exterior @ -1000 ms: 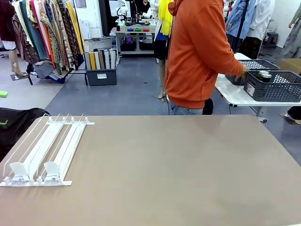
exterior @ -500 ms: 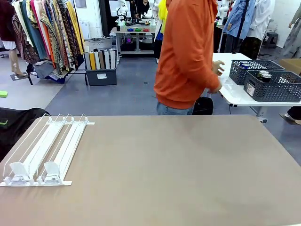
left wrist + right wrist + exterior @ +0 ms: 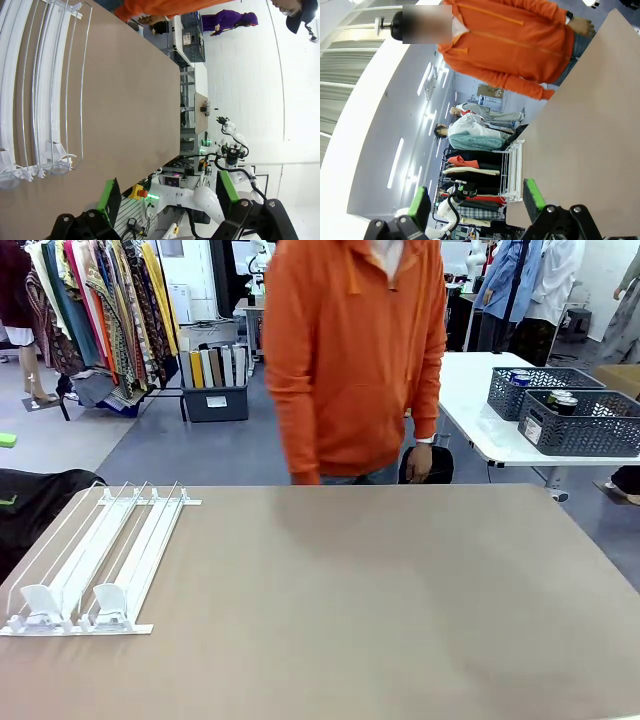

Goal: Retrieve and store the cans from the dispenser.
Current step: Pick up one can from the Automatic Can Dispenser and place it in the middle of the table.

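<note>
The front camera faces across the counter toward the person. Both wrist cameras sit high and rolled sideways; all three views share the dispenser.

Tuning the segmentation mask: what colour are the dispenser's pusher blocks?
White, pusher blocks on the dispenser; clearest in the front view.

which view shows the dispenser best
The front view: the dispenser lies whole on the table's left, both white pusher blocks at its near end, lanes empty. The left wrist view shows most of it, sideways, cut at the edge. The right wrist view shows its whole length, small and far off.
</note>
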### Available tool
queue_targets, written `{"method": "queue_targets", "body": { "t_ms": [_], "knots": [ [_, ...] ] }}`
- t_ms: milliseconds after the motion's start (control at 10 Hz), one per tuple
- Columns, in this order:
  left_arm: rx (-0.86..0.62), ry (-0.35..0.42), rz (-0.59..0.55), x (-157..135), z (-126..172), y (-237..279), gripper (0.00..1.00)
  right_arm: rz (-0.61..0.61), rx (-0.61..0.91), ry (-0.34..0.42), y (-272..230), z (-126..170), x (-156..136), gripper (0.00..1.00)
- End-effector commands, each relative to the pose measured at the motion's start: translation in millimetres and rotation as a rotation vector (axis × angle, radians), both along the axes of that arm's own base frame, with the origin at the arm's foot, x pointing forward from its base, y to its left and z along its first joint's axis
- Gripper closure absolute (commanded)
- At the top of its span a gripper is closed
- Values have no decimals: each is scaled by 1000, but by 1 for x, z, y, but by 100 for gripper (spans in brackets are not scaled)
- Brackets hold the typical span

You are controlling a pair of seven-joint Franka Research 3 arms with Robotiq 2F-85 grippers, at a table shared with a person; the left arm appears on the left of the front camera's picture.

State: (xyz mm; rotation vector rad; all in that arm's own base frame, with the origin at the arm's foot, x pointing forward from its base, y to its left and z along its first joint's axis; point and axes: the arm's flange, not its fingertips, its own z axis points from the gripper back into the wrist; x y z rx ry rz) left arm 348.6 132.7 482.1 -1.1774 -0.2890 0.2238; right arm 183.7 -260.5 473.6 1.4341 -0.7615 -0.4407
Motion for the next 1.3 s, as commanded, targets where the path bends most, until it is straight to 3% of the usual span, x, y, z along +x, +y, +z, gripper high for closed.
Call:
{"method": "queue_targets", "body": {
  "t_ms": [0, 1200],
  "knots": [
    [10, -14, -15, -2, 1, 3, 0, -5, 9, -22, -1, 4, 3, 0],
    [10, -14, -15, -2, 1, 3, 0, -5, 9, -22, -1, 4, 3, 0]
  ]
}}
